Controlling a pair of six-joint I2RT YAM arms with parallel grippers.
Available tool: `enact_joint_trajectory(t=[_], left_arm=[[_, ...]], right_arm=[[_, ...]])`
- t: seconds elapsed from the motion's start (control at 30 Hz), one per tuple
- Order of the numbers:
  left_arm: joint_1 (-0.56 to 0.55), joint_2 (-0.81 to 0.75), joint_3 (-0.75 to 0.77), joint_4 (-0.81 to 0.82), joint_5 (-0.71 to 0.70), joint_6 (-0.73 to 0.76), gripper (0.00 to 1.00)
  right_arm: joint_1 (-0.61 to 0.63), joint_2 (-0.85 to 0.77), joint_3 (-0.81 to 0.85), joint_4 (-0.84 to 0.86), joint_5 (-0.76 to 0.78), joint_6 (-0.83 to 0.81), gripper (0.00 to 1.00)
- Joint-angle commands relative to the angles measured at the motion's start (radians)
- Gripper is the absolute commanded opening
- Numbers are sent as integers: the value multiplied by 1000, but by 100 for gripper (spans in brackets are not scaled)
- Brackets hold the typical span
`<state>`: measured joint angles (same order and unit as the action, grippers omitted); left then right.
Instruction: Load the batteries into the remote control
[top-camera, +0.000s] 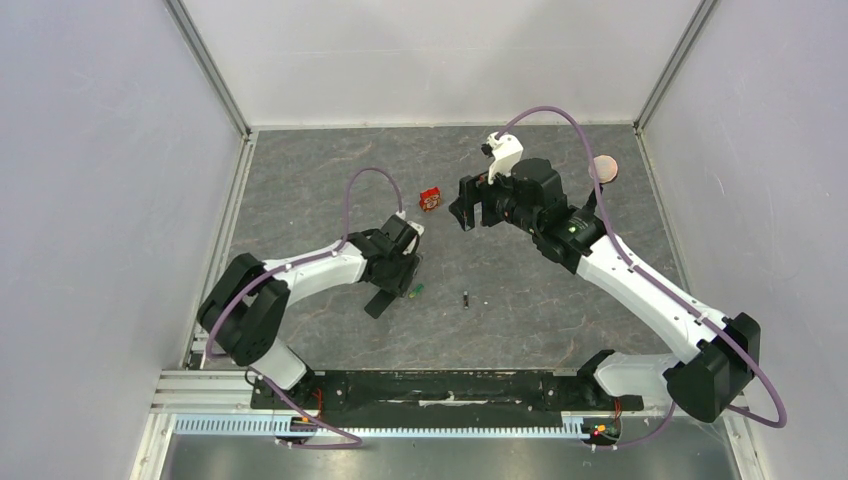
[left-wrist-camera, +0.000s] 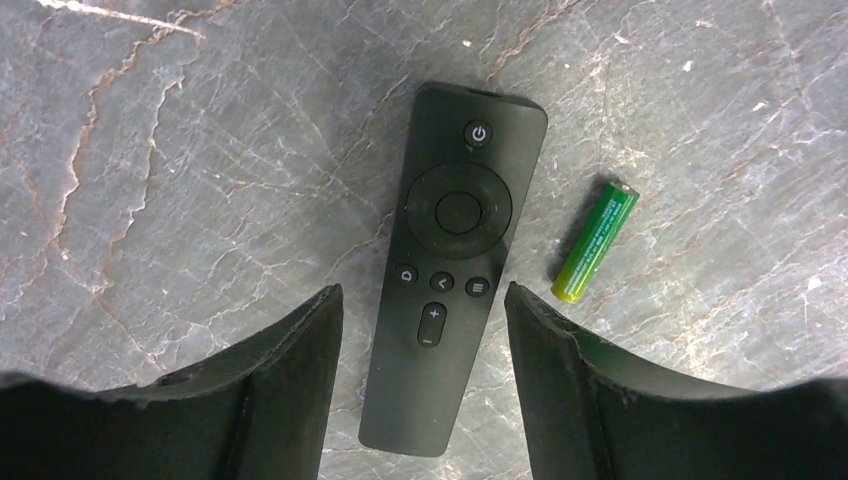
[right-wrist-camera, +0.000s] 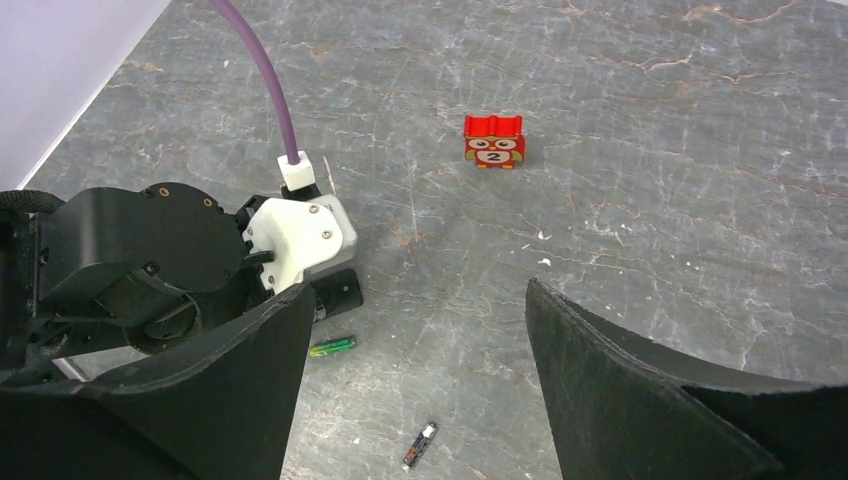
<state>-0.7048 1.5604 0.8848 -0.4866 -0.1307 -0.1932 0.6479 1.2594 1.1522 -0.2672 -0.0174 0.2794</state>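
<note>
Remote control (left-wrist-camera: 455, 210), a slim flat black matte plastic bar, is shown lying button-side up on the grey veined stone-look counter (top-camera: 520, 320). Its lower half is straddled by the left tool (left-wrist-camera: 422, 300), whose jaws are parted and not clamped on it: a wide gap is seen on one side and a narrow one on the other. The right tool (right-wrist-camera: 415, 288) is held wide open above the counter, nothing between its jaws, near a small red-and-white box (right-wrist-camera: 493, 140). A bright green cylindrical battery (left-wrist-camera: 596, 243) is seen just beside the remote control, not touching it. A dark cylindrical battery with a pale end (right-wrist-camera: 420, 446) is seen farther off, apart from both.
</note>
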Motion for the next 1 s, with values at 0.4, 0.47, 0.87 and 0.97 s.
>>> enact_joint_trajectory(t=[0.4, 0.47, 0.87, 0.97], left_arm=[[-9, 102, 148, -48, -25, 47, 14], [-4, 75, 176, -41, -7, 30, 2], [139, -208, 255, 249, 332, -244, 2], [237, -266, 222, 403, 546, -380, 2]], right_arm=[[2, -24, 1, 17, 64, -25, 81], [2, -26, 0, 12, 66, -21, 81], [2, -62, -4, 80, -9, 48, 84], [2, -126, -69, 210, -97, 93, 90]])
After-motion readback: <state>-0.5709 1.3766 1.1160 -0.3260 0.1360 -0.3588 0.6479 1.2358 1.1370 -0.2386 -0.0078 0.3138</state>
